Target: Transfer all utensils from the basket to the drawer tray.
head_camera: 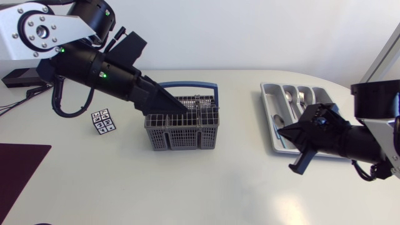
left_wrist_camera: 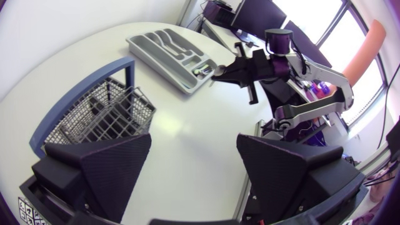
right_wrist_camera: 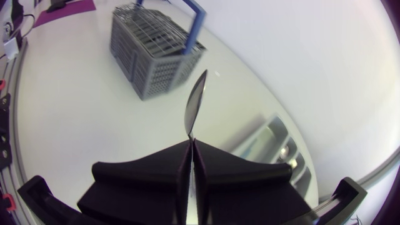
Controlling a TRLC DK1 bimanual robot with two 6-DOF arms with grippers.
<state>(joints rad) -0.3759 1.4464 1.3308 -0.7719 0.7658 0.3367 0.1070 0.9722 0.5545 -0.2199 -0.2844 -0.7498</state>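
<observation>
The grey cutlery basket [head_camera: 182, 128] with a blue handle [head_camera: 187, 85] stands mid-table. My left gripper [head_camera: 186, 107] hangs over its top, open and holding nothing; the left wrist view shows its fingers [left_wrist_camera: 103, 169] wide apart beside the basket [left_wrist_camera: 94, 115]. The grey drawer tray [head_camera: 265, 94] lies to the right, with spoons [head_camera: 289, 97] and forks [head_camera: 302, 97] in its compartments. My right gripper [head_camera: 282, 132] sits at the tray's left side, shut [right_wrist_camera: 191, 142] on a silver spoon [right_wrist_camera: 195, 106] whose bowl sticks out ahead. I cannot make out what is in the basket.
A small black-and-white marker cube [head_camera: 103, 121] sits left of the basket. A dark maroon mat [head_camera: 19, 169] covers the front left corner. A black device [head_camera: 19, 78] and cables lie at the far left.
</observation>
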